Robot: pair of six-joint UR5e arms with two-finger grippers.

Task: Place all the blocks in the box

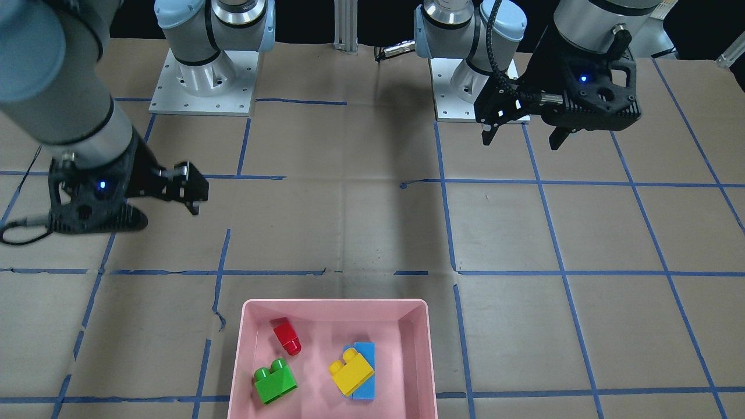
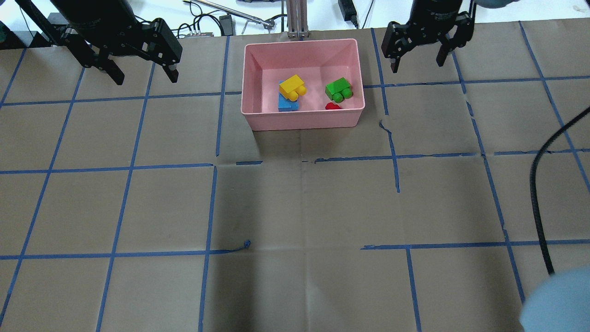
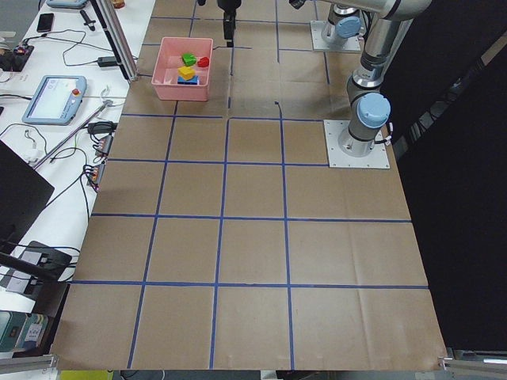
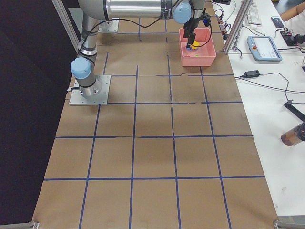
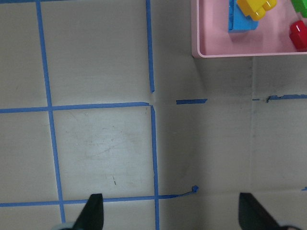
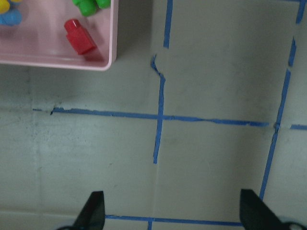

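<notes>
The pink box (image 2: 302, 42) stands at the table's far edge from the robot. All the blocks lie inside it: the yellow one (image 2: 292, 87) rests on the light-blue one (image 2: 288, 106), and the green one (image 2: 339, 89) and the red one (image 2: 332, 106) lie apart. In the front view they show as red (image 1: 287, 337), green (image 1: 275, 381), yellow (image 1: 351, 369) and blue (image 1: 366, 352). My left gripper (image 2: 145, 77) hangs open and empty to the left of the box. My right gripper (image 2: 417, 63) hangs open and empty to its right.
The table is brown paper with a blue tape grid. A black cable (image 2: 539, 184) hangs at the right. Cables and devices lie beyond the far edge (image 2: 221, 23). The arm bases (image 1: 204, 75) (image 1: 465, 81) stand on the robot's side.
</notes>
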